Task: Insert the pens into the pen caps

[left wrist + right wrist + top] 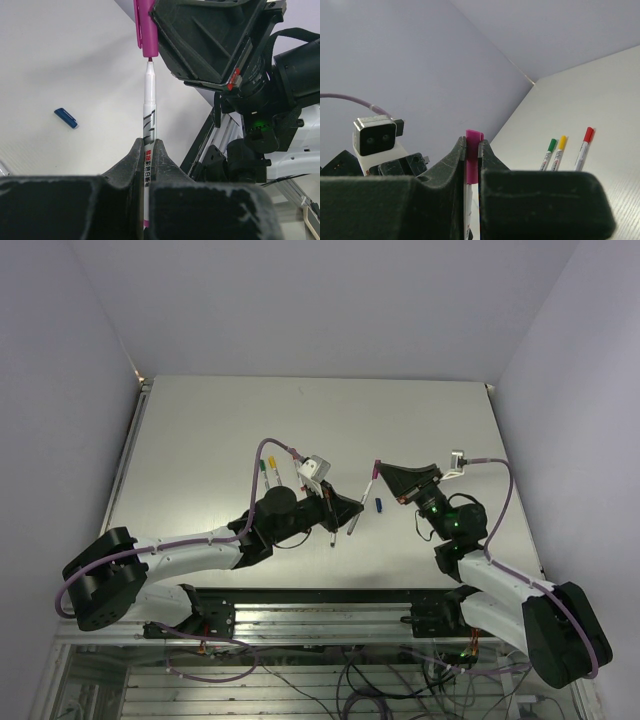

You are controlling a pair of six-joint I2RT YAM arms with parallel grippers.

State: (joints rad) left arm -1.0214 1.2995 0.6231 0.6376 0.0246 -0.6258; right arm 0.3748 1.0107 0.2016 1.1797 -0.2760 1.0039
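My left gripper (148, 142) is shut on a grey-white pen (149, 107) that points up, its tip just at the mouth of the purple pen cap (146, 27). My right gripper (472, 142) is shut on that purple cap (472, 155), and the pen's white barrel shows below it. In the top view the two grippers, left (352, 510) and right (381, 475), meet above the table's middle. A blue cap (66, 118) lies loose on the table (200, 440).
Green-capped (548, 152), yellow-capped (559, 150) and red-capped (584, 142) pens lie side by side behind the left arm. Another thin pen (333, 532) lies on the table by the left wrist. The table's near edge meets a metal frame (320, 615).
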